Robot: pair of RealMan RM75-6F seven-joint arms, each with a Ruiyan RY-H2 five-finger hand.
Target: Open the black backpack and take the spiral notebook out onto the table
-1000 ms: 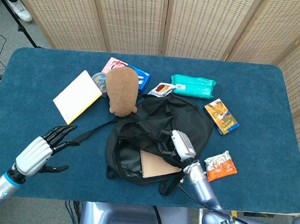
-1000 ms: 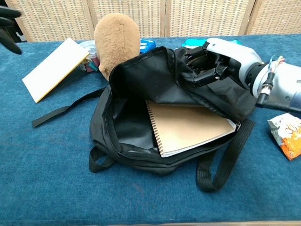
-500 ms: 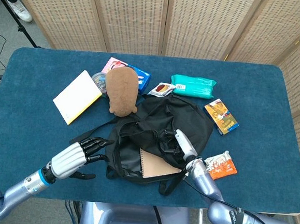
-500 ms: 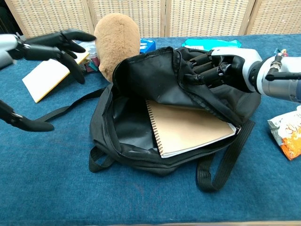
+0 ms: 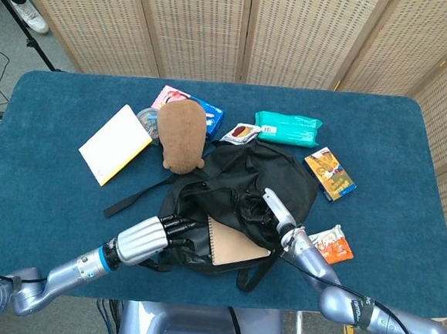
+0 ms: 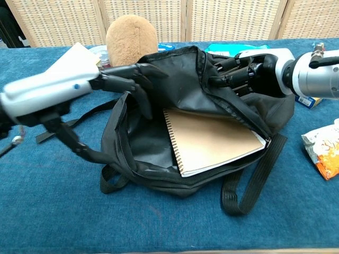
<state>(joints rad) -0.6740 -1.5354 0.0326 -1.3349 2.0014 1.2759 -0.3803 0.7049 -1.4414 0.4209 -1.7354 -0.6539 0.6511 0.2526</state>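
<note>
The black backpack point(image 5: 284, 183) lies unzipped at mid-table, its mouth facing the near edge. A brown spiral notebook point(image 5: 235, 245) lies inside the opening, spiral on its left, partly under the flap; the chest view shows the notebook point(image 6: 214, 143) plainly. My right hand point(image 5: 270, 211) grips the upper flap of the backpack point(image 6: 180, 79) and holds it raised; the chest view has this right hand point(image 6: 254, 71) at upper right. My left hand point(image 5: 160, 234) reaches over the bag's left rim, fingers point(image 6: 139, 84) spread inside the opening, holding nothing, a little left of the notebook.
A brown plush toy point(image 5: 181, 136) lies just behind the bag, a white-and-yellow book point(image 5: 115, 143) to its left. A teal pack point(image 5: 288, 128), a snack box point(image 5: 330, 174) and an orange packet point(image 5: 330, 245) lie to the right. A loose strap point(image 5: 132, 198) trails left.
My left hand has travelled right from the table's near-left area into the bag's opening. My right hand has kept its grip and still holds the flap raised.
</note>
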